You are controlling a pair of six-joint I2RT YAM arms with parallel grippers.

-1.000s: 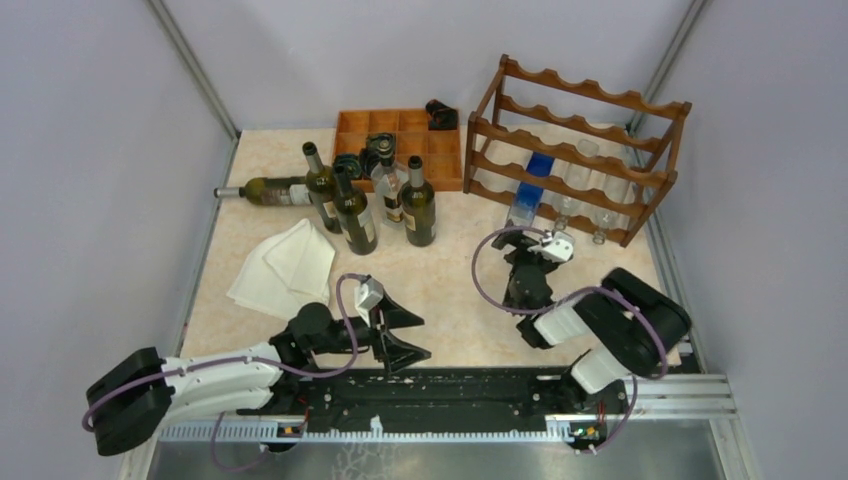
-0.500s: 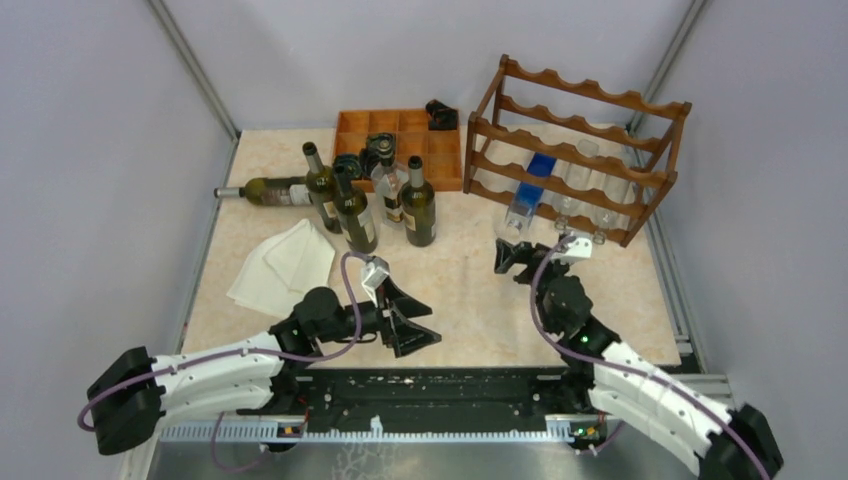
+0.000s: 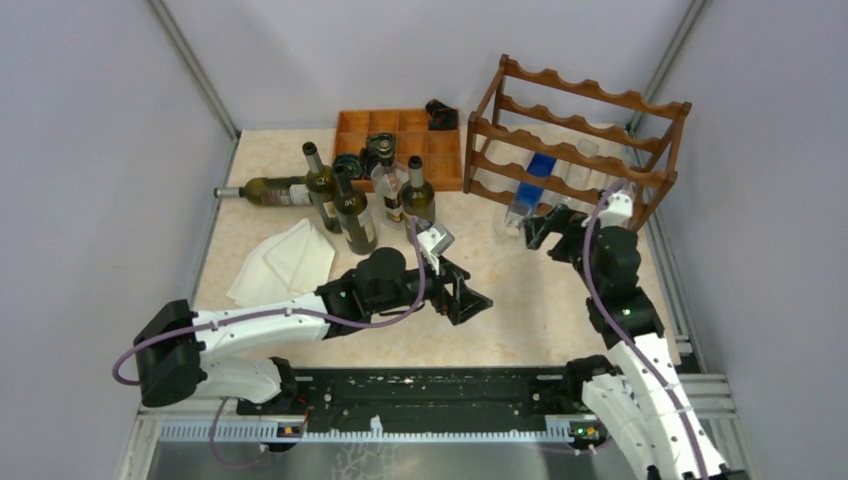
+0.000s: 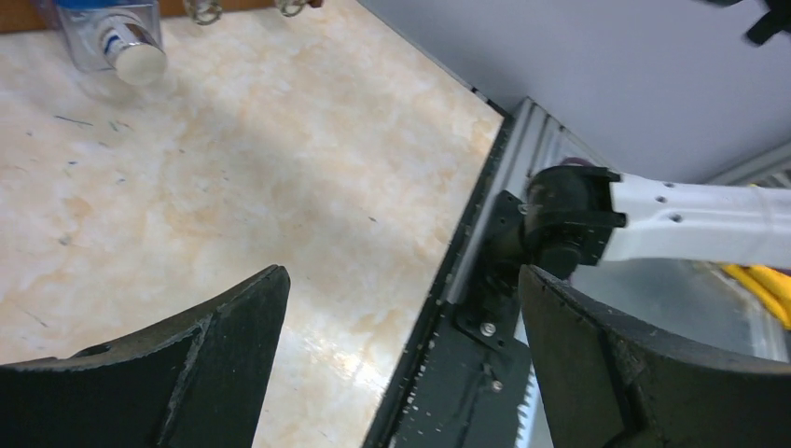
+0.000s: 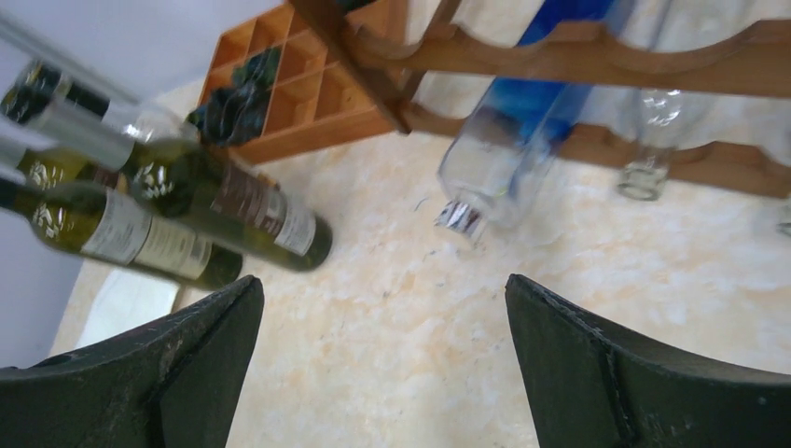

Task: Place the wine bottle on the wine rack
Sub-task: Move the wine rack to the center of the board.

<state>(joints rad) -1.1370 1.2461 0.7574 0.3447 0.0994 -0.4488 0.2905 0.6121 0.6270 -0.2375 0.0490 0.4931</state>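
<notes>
Upper centre of frame: wine bottle [image 3: 418,205], upright, stands up-left of your left tool [image 3: 470,297], the nearer one, wide and empty. Your right tool [image 3: 541,228], also wide and empty, fronts the wine rack [image 3: 580,152], upper right.

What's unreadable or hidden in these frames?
- Top view: labels on standing wine bottles too small; right wrist view blurs them.
- Top view: dark items in compartment tray partly behind bottles, unidentifiable.
- Top view: clear glassware count in wine rack muddled by rails.
- Left wrist: clear bottle cut by top edge.
</notes>
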